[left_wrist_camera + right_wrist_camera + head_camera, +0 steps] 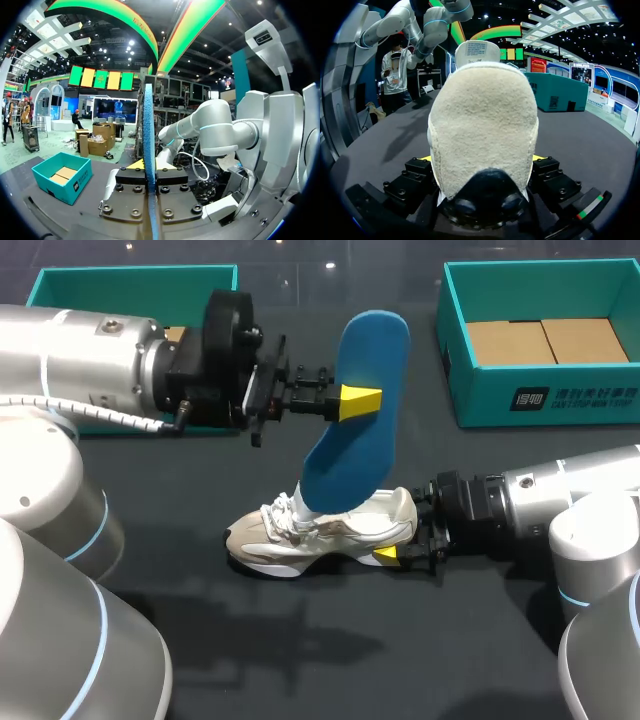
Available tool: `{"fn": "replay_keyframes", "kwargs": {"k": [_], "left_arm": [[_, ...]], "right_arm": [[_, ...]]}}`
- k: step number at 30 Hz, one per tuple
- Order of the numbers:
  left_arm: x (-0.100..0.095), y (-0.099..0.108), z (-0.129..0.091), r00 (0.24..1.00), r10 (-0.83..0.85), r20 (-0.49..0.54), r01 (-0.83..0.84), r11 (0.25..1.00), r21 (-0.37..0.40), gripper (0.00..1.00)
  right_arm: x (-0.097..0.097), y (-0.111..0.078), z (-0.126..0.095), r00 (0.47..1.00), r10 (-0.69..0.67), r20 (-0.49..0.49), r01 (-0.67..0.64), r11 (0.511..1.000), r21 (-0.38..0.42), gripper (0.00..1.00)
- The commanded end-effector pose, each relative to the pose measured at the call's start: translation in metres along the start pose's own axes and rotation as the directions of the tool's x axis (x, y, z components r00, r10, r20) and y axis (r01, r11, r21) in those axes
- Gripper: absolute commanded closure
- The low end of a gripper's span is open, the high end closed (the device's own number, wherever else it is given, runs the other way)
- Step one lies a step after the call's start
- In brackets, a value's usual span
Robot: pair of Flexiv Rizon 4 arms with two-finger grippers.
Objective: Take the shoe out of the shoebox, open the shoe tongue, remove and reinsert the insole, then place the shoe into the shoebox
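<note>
**Head view.** Pinches the blue insole (370,350) near its middle with the left gripper (350,400), fingers almost together, as suits so thin a sheet. Holds it upright and a little tilted, with the lower end below the fingers in the air well above the shoe (330,530), probably so that it can slide along the inside. Clamps the heel of the shoe with the right gripper (405,552), fingers wide apart, one on each side, low on the table (300,660). Likely done to stop the shoe from sliding or tipping under the push of the insole. Leaves the shoebox (540,400) well beyond the right gripper, open, with brown cardboard (545,340) on its floor. Shows also a second teal tray (130,285) behind the left arm.

**Left wrist view.** Looks along the insole (148,125) edge-on, a thin blue line straight between the fingers of the left gripper (150,170), touched from both sides. Puts the shoebox (62,175) ahead and off to one side.

**Right wrist view.** Fills the gap of the right gripper (482,160) with the pale heel of the shoe (482,115), both yellow tips against its sides.

Judged as the insole step, going out or going in; impossible to say which.
</note>
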State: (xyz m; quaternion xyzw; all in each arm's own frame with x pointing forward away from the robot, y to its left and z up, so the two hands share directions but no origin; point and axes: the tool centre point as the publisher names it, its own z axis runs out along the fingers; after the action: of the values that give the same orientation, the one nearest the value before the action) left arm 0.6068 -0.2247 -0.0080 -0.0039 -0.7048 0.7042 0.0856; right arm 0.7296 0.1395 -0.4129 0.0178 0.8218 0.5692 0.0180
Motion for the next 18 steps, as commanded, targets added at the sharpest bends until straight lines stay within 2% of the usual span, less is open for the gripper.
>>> {"fn": "replay_keyframes", "kwargs": {"k": [1, 2, 18], "left_arm": [[0.017, 0.0036, -0.0184, 0.972, -0.218, 0.086, 0.199, 0.962, 0.188, 1.0], [0.0162, -0.0012, -0.022, 0.959, -0.256, 0.121, 0.231, 0.955, 0.186, 1.0], [0.0163, -0.0041, -0.0243, 0.96, -0.257, 0.11, 0.233, 0.954, 0.19, 1.0]], "right_arm": [[0.0016, 0.001, 0.0004, 1.0, 0.0, 0.001, 0.0, 1.0, 0.004, 1.0], [0.0016, 0.001, 0.0004, 1.0, 0.0, 0.001, 0.0, 1.0, 0.004, 1.0], [0.0016, 0.001, 0.0004, 1.0, 0.0, 0.001, 0.0, 1.0, 0.004, 1.0]]}}
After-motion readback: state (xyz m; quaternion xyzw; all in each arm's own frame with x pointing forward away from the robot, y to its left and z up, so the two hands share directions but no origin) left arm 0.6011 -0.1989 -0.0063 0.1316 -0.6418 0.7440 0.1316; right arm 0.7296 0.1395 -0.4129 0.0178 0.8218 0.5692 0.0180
